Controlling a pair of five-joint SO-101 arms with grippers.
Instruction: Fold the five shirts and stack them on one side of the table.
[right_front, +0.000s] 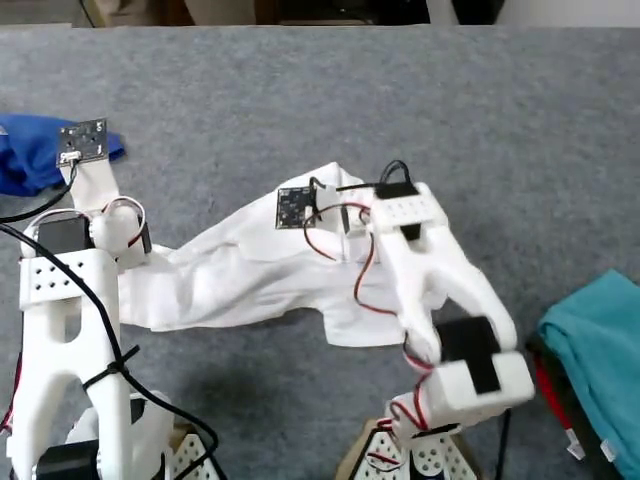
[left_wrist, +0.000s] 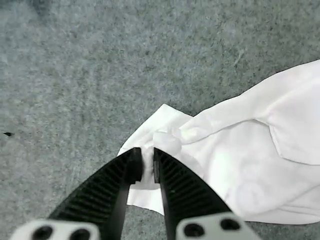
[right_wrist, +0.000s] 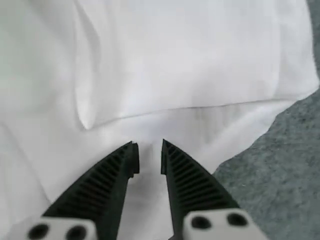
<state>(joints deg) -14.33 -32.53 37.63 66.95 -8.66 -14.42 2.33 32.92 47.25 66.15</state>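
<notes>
A white shirt (right_front: 250, 280) lies crumpled and stretched across the middle of the grey table (right_front: 450, 90). My left gripper (right_front: 135, 240) sits at the shirt's left end. In the left wrist view that gripper (left_wrist: 147, 162) is shut on a bunched corner of the white shirt (left_wrist: 240, 165). My right gripper (right_front: 345, 220) hangs over the shirt's right part, near a raised peak of cloth. Its fingers (right_wrist: 148, 150) stand a narrow gap apart just above flat white cloth (right_wrist: 175, 60), pinching nothing that I can see.
A blue shirt (right_front: 25, 150) lies bunched at the table's left edge. A teal shirt (right_front: 600, 350) lies at the right edge. Bare grey table stretches behind the white shirt and in front of it between the arms.
</notes>
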